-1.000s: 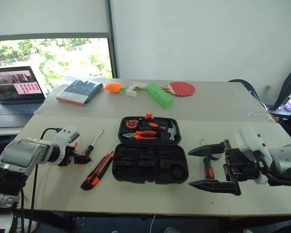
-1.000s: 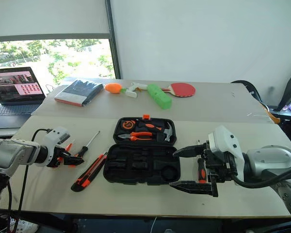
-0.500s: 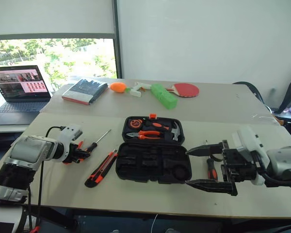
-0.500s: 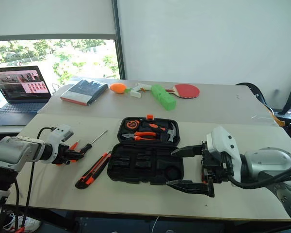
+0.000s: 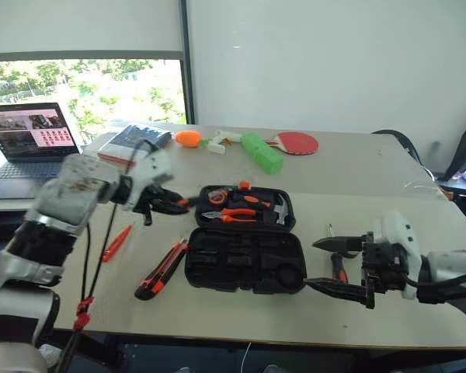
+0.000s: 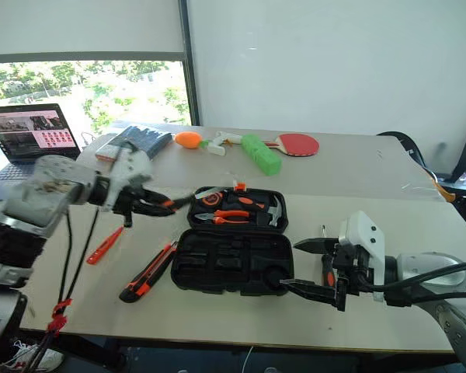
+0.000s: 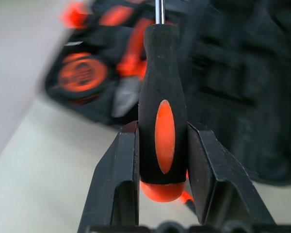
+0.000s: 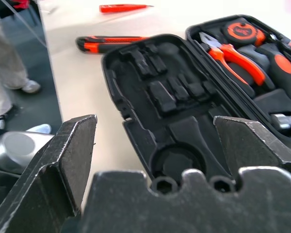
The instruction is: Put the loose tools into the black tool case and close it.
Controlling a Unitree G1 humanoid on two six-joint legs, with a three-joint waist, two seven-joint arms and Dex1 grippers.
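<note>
Left tool (image 7: 161, 160) grips a black-and-orange screwdriver (image 7: 162, 111) by its handle, above the desk (image 5: 388, 202) beside the open black case (image 5: 245, 241). Right tool (image 6: 311, 268) stands wide open and empty at the case's other side, with a second screwdriver (image 5: 338, 268) on the desk behind it. A knife (image 5: 161, 272) and an orange tester (image 5: 116, 242) lie left of the case.

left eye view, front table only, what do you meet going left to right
orange tester → utility knife → black tool case, lying open → screwdriver lying between the right gripper jaws. Left gripper, holding a screwdriver, overlaps, so it is omitted.
</note>
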